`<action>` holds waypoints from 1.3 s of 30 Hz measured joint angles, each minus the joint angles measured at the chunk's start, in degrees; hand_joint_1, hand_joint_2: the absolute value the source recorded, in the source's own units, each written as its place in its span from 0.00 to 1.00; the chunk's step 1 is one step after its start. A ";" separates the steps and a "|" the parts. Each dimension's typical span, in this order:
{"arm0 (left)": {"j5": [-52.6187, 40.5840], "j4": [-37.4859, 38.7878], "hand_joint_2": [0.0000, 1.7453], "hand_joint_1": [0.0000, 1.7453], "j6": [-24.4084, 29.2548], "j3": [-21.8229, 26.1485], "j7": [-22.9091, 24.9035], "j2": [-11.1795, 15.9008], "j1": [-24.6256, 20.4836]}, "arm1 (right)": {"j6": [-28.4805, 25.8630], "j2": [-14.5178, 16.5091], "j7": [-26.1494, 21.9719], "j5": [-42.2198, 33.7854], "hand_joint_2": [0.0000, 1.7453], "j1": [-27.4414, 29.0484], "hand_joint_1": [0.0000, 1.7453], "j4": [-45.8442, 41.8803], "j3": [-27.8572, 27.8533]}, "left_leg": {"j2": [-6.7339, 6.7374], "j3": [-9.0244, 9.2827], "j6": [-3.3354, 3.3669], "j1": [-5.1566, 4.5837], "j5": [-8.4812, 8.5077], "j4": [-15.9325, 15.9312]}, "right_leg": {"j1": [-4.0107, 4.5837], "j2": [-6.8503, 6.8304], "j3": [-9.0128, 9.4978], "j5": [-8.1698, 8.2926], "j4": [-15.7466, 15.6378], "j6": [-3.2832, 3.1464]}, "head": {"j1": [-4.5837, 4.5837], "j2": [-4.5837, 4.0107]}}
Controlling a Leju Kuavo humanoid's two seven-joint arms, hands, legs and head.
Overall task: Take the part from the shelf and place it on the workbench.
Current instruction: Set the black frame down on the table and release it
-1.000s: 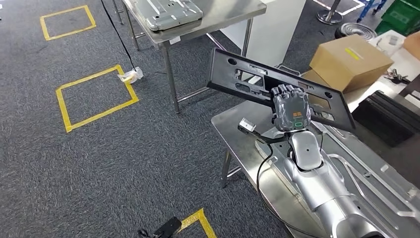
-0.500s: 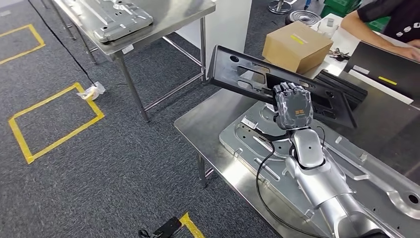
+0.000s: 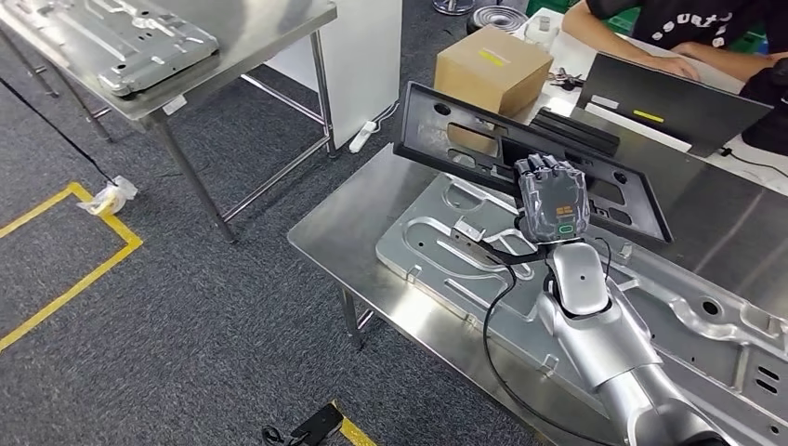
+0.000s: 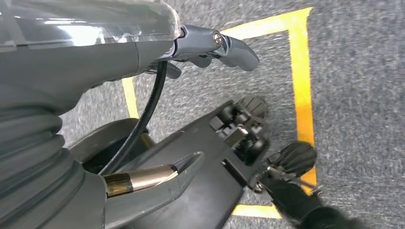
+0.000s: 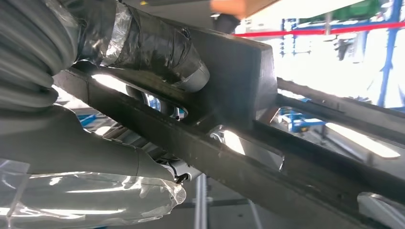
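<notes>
The part is a long black plastic panel (image 3: 446, 139) with cut-outs. My right hand (image 3: 550, 200) grips it at its middle and holds it tilted above the steel workbench (image 3: 339, 232). Below it on the bench lies a large silver stamped metal sheet (image 3: 437, 246). Seen from the right wrist, taped fingers (image 5: 143, 43) wrap over the panel's dark edge (image 5: 248, 157). My left hand (image 4: 71, 62) hangs over the carpet, its fingers (image 4: 234, 47) spread with nothing in them.
A cardboard box (image 3: 492, 58) and a black laptop (image 3: 669, 102) stand at the bench's far side, where a person (image 3: 669, 23) leans in. A second steel table (image 3: 232, 46) carries a metal sheet (image 3: 111, 37). Yellow floor tape (image 3: 74, 269) marks the carpet at left.
The camera has turned, so the whole scene has slid across the picture and more of the workbench lies under the panel. My right hand holds the panel as before.
</notes>
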 joint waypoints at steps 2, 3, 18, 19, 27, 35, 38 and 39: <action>-0.17 -0.01 1.00 0.00 0.00 0.00 0.09 -0.01 -0.08 | 0.13 0.04 0.10 0.00 1.00 -0.13 1.00 -0.01 0.00 | 1.24 0.34 -0.65 -0.39 -0.40 0.05 | 0.50 0.21 0.38 -0.12 -1.06 -0.78 | -0.12 0.00; -0.28 -0.01 1.00 0.00 -0.01 0.00 0.14 -0.04 -0.12 | 0.17 -0.03 0.19 0.00 1.00 -0.14 1.00 -0.01 -0.01 | 1.79 0.59 -0.97 -0.37 -0.59 -0.03 | 0.41 0.99 0.39 -0.10 -1.12 -1.14 | -0.17 0.00; -0.46 0.02 1.00 0.00 0.39 0.02 1.16 -0.14 0.04 | 0.67 0.38 0.99 0.13 1.00 0.28 1.00 0.04 0.04 | -9.61 -1.09 -0.47 0.35 0.31 0.96 | -0.21 12.52 -0.01 0.27 -0.90 -1.22 | -0.24 0.00; -0.46 0.02 1.00 0.00 0.42 0.03 1.22 -0.19 -0.03 | 0.69 0.25 0.99 0.13 1.00 0.35 1.00 0.04 0.02 | -8.90 -0.97 -0.18 0.42 0.51 0.64 | -0.22 12.17 -0.13 0.29 -0.91 -0.88 | -0.25 0.00; -0.51 0.02 1.00 0.00 0.76 0.04 1.37 -0.46 0.13 | 0.76 0.06 0.98 0.15 1.00 0.44 1.00 0.13 0.02 | -2.83 -0.44 0.76 0.51 0.47 -0.01 | -0.46 3.73 -6.12 -4.39 11.60 0.50 | 0.21 0.00; -0.66 0.02 1.00 0.00 0.99 0.29 1.98 -0.49 -0.13 | 0.80 -0.06 2.28 2.23 1.00 0.16 1.00 0.47 0.08 | -0.56 0.52 -1.57 -0.02 -1.47 0.74 | 0.33 1.59 0.35 -0.19 -0.91 -1.79 | 0.09 0.00; -0.73 0.02 1.00 0.00 1.01 0.51 2.27 -0.43 0.06 | 0.71 0.19 2.37 2.75 1.00 0.08 1.00 0.69 0.13 | -4.24 -2.91 -2.00 0.19 -5.87 8.49 | 0.09 2.56 0.52 -0.16 -1.16 -2.78 | 0.00 0.00; -0.73 0.02 1.00 0.00 0.99 0.60 2.28 -0.36 0.20 | 0.70 0.33 2.38 2.83 1.00 0.11 1.00 0.82 0.18 | -4.88 -4.84 -2.01 0.19 -7.30 12.24 | 0.19 2.93 0.52 -0.19 -1.15 -2.95 | -0.02 0.00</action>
